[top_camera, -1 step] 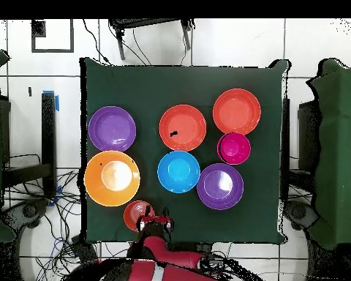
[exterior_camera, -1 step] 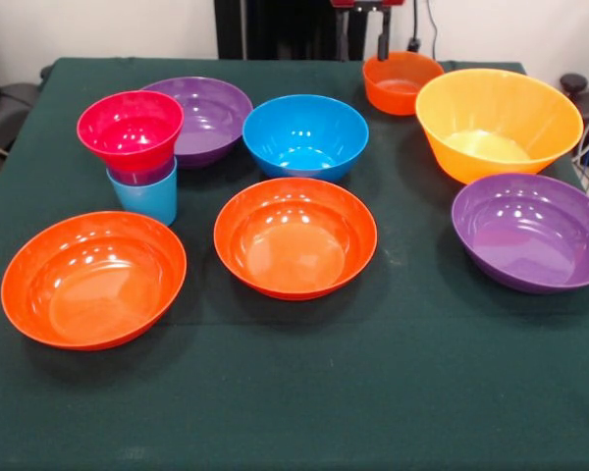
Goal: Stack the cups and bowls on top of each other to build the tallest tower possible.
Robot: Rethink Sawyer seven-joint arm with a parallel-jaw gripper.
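The tower [exterior_camera, -1 step: 135, 157] stands at the left: a light blue cup [exterior_camera, -1 step: 145, 200] lowest, a purple cup [exterior_camera, -1 step: 142, 178] nested in it, a small pink bowl [exterior_camera, -1 step: 130, 128] on top; from overhead the pink bowl [top_camera, -1 step: 234, 148] covers both cups. Loose on the cloth lie two orange-red bowls [exterior_camera, -1 step: 93, 278] [exterior_camera, -1 step: 294, 235], two purple bowls [exterior_camera, -1 step: 204, 116] [exterior_camera, -1 step: 530, 231], a blue bowl [exterior_camera, -1 step: 304, 132], a large yellow-orange bowl [exterior_camera, -1 step: 498, 123] and a small orange bowl [exterior_camera, -1 step: 401, 81]. My gripper [exterior_camera, -1 step: 383, 39] [top_camera, -1 step: 155, 219] hangs at the table's edge, just beside the small orange bowl [top_camera, -1 step: 137, 214], holding nothing that I can see.
A dark green cloth [exterior_camera, -1 step: 373, 392] covers the table. In the overhead view the blue bowl [top_camera, -1 step: 178, 171] sits mid-table between the yellow-orange bowl [top_camera, -1 step: 112, 178] and a purple bowl [top_camera, -1 step: 220, 186]. Cables and chairs surround the table.
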